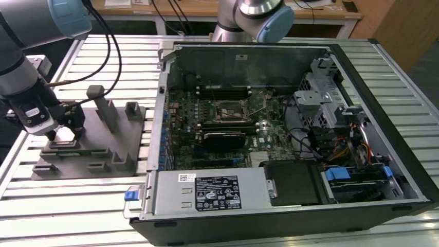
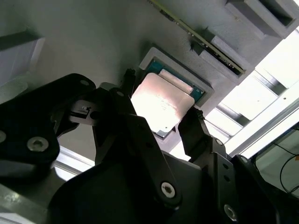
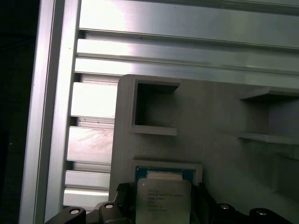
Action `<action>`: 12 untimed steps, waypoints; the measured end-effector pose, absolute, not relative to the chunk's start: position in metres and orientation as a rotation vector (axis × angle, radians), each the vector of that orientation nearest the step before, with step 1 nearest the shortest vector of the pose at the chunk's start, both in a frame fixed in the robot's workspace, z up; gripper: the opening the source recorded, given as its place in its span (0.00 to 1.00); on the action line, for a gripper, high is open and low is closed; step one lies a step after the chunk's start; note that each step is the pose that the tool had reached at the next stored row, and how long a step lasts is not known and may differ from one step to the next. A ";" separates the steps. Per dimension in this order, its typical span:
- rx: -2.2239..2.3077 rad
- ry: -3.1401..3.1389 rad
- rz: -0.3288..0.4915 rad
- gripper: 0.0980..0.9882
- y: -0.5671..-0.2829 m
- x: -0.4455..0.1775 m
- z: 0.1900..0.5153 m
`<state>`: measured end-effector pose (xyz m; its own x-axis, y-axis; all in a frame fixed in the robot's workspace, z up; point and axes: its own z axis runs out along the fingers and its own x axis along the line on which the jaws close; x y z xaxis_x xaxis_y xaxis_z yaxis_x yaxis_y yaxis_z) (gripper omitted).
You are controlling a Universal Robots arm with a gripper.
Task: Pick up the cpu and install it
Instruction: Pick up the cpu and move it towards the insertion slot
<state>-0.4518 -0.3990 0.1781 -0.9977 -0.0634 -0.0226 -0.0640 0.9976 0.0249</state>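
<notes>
- At the exterior view's left, your arm is reaching down over the table. The hand is hanging low over the left part of the grey fixture.
- That fixture is lying flat on the table's metal slats. Its upright posts are standing just to the right of the hand in the frame.
- The cpu is sitting in a shallow square pocket of the fixture, with its pale silver top facing up.
- In both wrist views the hand is sitting right down around the cpu. You cannot tell whether it is gripping the chip or only set about it.
- From the middle to the right of the exterior view, the computer case is lying open on the table, well apart from the cpu.
- Inside it, the motherboard is facing up, with the square socket showing near its centre.
- The power supply is lying along the case's lower edge in the frame.
- Coloured cables are running through the right part of the case.
</notes>
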 end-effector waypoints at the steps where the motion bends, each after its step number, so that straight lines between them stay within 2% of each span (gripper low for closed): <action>1: -0.099 3.118 0.040 0.62 -0.399 -0.452 0.178; 12: -0.099 3.118 0.040 0.62 -0.399 -0.452 0.182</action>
<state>-0.4518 -0.3990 0.1823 -0.9977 -0.0634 -0.0228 -0.0639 0.9976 0.0250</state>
